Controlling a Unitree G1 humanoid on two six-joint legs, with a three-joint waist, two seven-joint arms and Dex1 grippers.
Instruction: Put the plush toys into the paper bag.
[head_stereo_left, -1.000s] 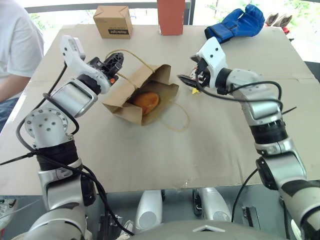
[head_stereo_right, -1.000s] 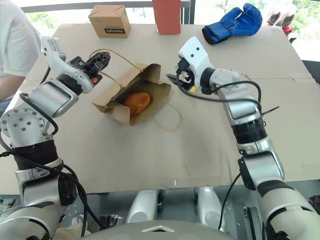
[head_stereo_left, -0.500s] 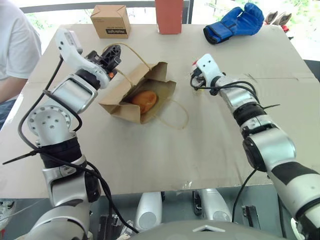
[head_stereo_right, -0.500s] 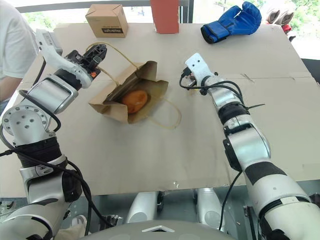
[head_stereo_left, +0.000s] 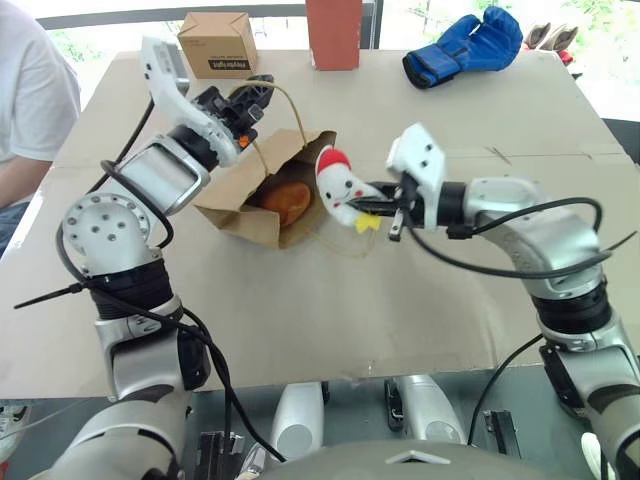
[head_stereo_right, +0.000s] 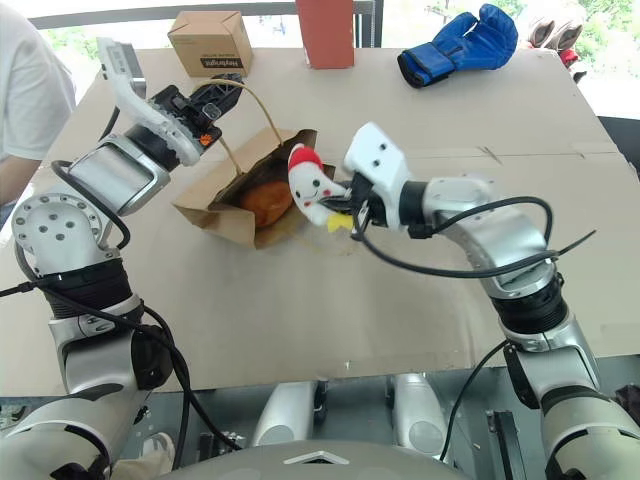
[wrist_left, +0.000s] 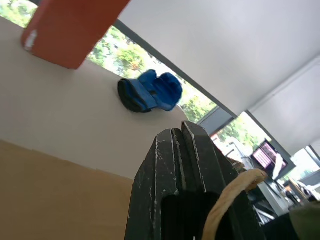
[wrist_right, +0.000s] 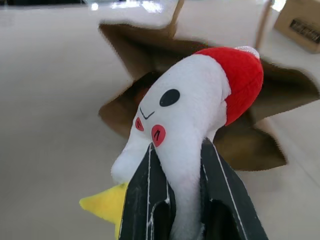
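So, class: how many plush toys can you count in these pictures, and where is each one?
2. The white chick is pinched in the right gripper's fingers by the paper bag's mouth; the orange-brown toy lies inside the bag. More may be hidden inside.

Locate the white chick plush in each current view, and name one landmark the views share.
Left eye: white chick, centre, pinched by right gripper.
Right eye: left of centre, against the paper bag mouth.
Left wrist: absent.
Right wrist: centre, between the fingers.
Shared landmark: the bag, behind the chick.
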